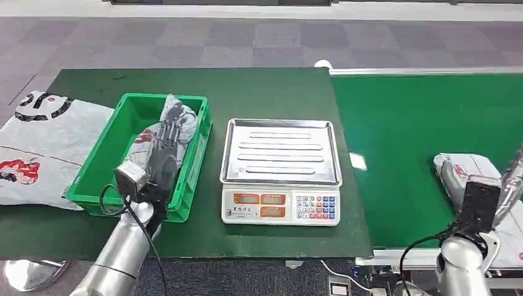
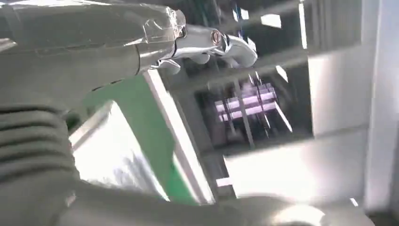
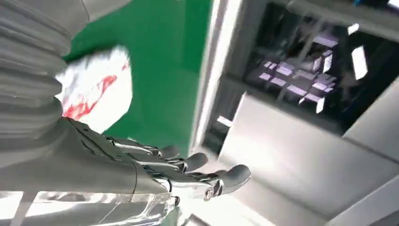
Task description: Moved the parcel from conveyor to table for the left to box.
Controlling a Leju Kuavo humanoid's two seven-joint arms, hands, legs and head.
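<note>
left hand point(image 1: 165, 147) is raised above green crate point(image 1: 98, 179) in head view, dark fingers pointing up over a grey parcel point(image 1: 185, 123) lying at crate's far right corner; touching it or not, can't tell, but not gripping it. crate sits on dark green table point(image 1: 259, 92), w/ a white printed bag point(image 1: 43, 148) just left of it and a scale point(image 1: 280, 169) w/ steel tray just right. right hand point(image 1: 515, 179) at right edge over conveyor point(image 1: 401, 123), near another parcel point(image 1: 462, 172); its state unclear here.

left wrist view: blurred, thumb and fingers point(image 2: 226, 44) extended, nothing seen between them.

right wrist view: right hand's fingers point(image 3: 202, 172) spread apart, holding nothing; white-red parcel point(image 3: 96, 92) on green belt beside them.
</note>
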